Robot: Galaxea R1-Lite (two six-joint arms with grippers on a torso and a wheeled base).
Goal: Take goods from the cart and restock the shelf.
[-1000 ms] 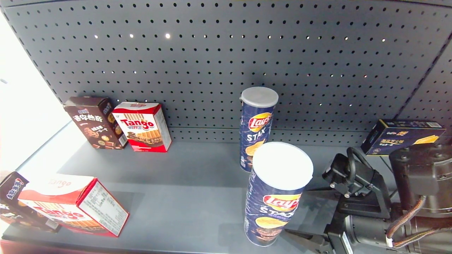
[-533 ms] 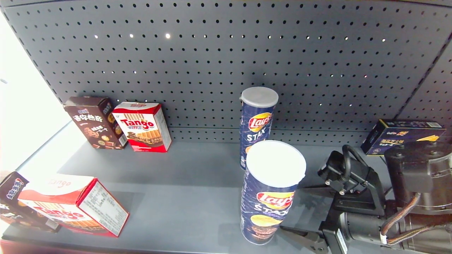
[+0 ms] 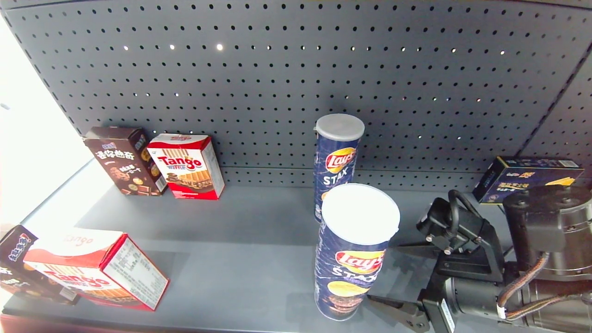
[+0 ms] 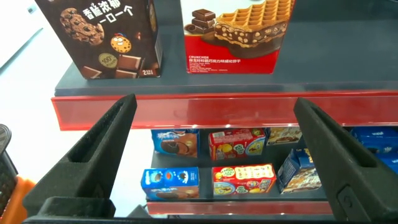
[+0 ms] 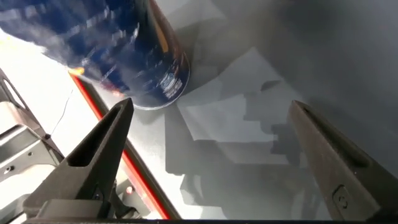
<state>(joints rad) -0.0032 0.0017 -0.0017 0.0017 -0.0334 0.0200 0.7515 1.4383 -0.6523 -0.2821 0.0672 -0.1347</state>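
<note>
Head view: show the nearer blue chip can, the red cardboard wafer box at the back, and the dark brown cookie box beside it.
Nearer blue chip can (image 3: 352,266), head view, front label.
Red cardboard wafer box (image 3: 185,167), head view, front face.
Dark brown cookie box (image 3: 124,162), head view, front face.

the shelf (image 3: 259,249) has two chip cans (image 3: 354,259) (image 3: 336,162), two red wafer boxes (image 3: 187,166) (image 3: 92,270), two dark cookie boxes (image 3: 125,159) (image 3: 14,259) and one blue box (image 3: 527,178). below it are more small boxes (image 4: 236,143), some blue and some red; they are partly hidden, so i cannot give a sure number.
</note>
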